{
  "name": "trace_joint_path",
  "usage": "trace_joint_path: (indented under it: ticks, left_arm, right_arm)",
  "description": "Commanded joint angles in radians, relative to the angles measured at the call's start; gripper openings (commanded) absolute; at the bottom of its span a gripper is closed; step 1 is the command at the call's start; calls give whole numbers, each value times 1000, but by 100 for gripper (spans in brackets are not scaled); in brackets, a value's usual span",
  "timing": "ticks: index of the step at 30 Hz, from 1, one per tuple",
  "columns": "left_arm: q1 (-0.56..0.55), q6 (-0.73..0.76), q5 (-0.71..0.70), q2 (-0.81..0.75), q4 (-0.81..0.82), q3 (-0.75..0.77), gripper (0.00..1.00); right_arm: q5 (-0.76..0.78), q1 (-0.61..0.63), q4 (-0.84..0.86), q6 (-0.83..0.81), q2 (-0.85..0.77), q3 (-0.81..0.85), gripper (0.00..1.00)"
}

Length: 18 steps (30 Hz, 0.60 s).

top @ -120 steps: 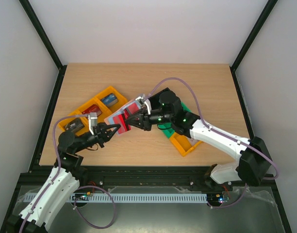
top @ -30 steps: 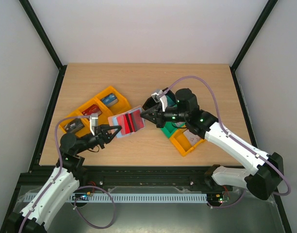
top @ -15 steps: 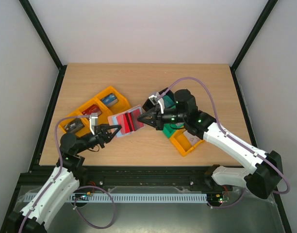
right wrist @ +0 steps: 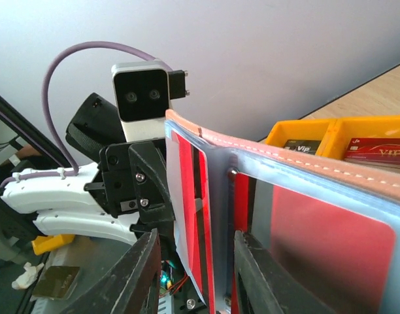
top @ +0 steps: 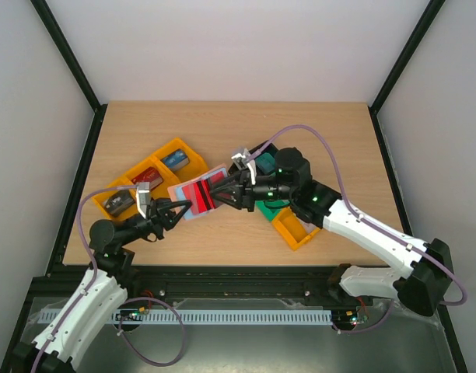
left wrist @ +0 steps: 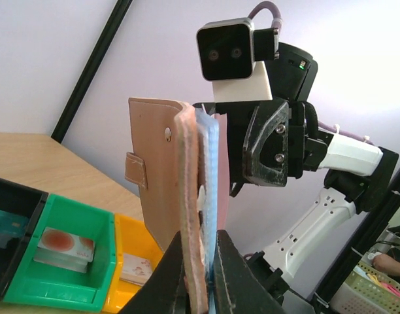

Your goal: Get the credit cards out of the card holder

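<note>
1. Top view: my right gripper (top: 226,190) has moved in slightly at the card holder (top: 193,194), and its jaws, shut a second ago, have parted. The holder hangs open above the table (top: 222,132) between both arms. My left gripper (top: 173,211) stays clamped on its lower-left edge.
2. Left wrist view: my left gripper (left wrist: 203,261) pinches the card holder (left wrist: 157,176) by its bottom edge. The holder stands upright, with the right gripper (left wrist: 272,150) close behind it.
3. Right wrist view: my right gripper (right wrist: 197,275) is spread, straddling the holder's blue-grey pocket leaf and the red credit card (right wrist: 192,216) in it, not yet squeezing. I judge this is the line-up for a pull, and the risk is pinching the sleeve along with the card.
</note>
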Motion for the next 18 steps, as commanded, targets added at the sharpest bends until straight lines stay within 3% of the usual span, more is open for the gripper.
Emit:
trace_joint_path:
  ticks: [1,7,13,18]
  left_arm:
    - [3,-3,26,-6,82,35,2]
    - [4,6,20,1,86,35,2]
    - [5,6,22,-5,81,36,2]
    - [4,3,15,-9,63,36,4]
  right_arm:
    - [26,18,26,-18,17,16,32]
    - [3,64,25,-33,96,76,31]
    - [-62,80,77,-20,119,66,2]
    - [20,81,118,-39,67,26,2]
